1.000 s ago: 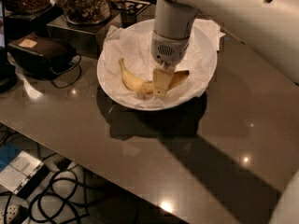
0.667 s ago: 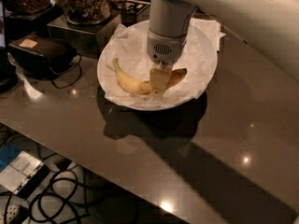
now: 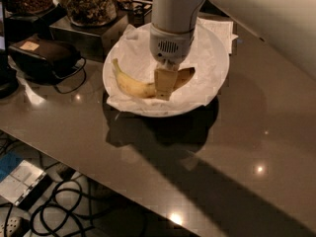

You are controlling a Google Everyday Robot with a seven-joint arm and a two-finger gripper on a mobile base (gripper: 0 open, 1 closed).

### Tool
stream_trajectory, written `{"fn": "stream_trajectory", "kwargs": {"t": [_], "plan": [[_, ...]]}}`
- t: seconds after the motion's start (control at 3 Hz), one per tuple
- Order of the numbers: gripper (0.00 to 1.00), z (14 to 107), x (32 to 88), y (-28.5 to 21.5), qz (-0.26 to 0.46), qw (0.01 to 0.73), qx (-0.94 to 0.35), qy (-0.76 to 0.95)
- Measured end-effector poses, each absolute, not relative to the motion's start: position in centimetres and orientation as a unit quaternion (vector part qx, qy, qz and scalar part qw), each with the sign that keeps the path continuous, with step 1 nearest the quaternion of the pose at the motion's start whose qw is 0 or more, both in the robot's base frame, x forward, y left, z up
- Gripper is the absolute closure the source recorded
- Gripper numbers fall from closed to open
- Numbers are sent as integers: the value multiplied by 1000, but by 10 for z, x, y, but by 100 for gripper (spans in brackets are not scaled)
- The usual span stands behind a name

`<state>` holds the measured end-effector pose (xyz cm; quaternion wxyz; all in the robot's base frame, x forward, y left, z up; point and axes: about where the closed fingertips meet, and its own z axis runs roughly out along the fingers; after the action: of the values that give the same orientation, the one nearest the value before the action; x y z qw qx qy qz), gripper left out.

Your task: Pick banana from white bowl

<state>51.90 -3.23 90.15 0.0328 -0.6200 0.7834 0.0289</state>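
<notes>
Over the last second the gripper (image 3: 164, 87) has edged left above the bowl's (image 3: 216, 87) middle. The banana (image 3: 133, 85) has moved with it, its stem now nearer the bowl's left rim. We judge contact made, and the gripper is clenched. The banana is held just off the paper in the bowl, yellow, curved and lifted.

End effector (image 3: 164, 85) edged left over banana (image 3: 131, 85) middle; banana swung flatter, left tip further out.
</notes>
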Motion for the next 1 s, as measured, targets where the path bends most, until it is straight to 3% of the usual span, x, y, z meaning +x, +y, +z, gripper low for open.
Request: {"fn": "stream_trajectory", "kwargs": {"t": [1.0], "plan": [[100,951,462,-12,23,75,-641,763]]}}
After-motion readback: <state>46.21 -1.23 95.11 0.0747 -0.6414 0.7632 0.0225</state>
